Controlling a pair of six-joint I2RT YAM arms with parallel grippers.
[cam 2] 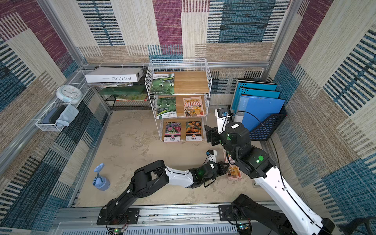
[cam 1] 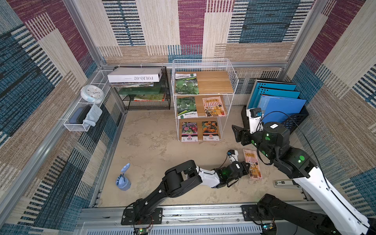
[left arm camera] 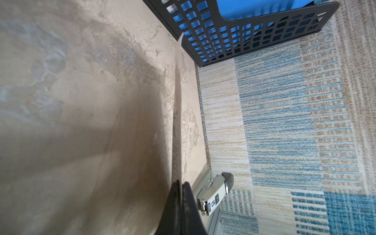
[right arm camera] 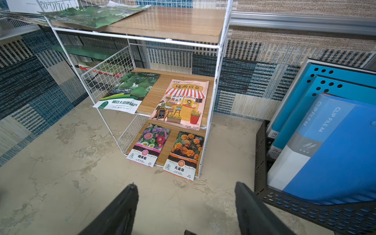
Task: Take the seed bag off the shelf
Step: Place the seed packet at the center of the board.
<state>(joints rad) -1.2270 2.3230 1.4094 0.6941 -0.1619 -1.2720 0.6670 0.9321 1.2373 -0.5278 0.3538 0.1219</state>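
While the shelf point(cam 1: 215, 81) stands at the back of the mottled beige table point(cam 1: 146, 142), white wire grid round three pale wooden boards, its packets lie flat and face-up, so a jaw would have to come in low and level along a board. Over to the right gripper point(right arm camera: 185, 184): jaws spread wide, nothing between them, pointed at the shelf front from near its right side, and I'd judge it is simply standing by. Now the left gripper point(cam 1: 246, 165), low over the near right part of the table, well apart from the shelf: jaws pinched tight on one edge of the seed bag point(cam 1: 253, 165), the pink one with the striped shop awning. So that bag is off the shelf and in the left grip. In the left wrist view the seed bag point(left arm camera: 177, 101) shows edge-on, a thin, glossy, fairly stiff sheet, barely sagging, which is why an edge pinch carries it. A small grey stapler point(left arm camera: 215, 195) lies near it by the table edge
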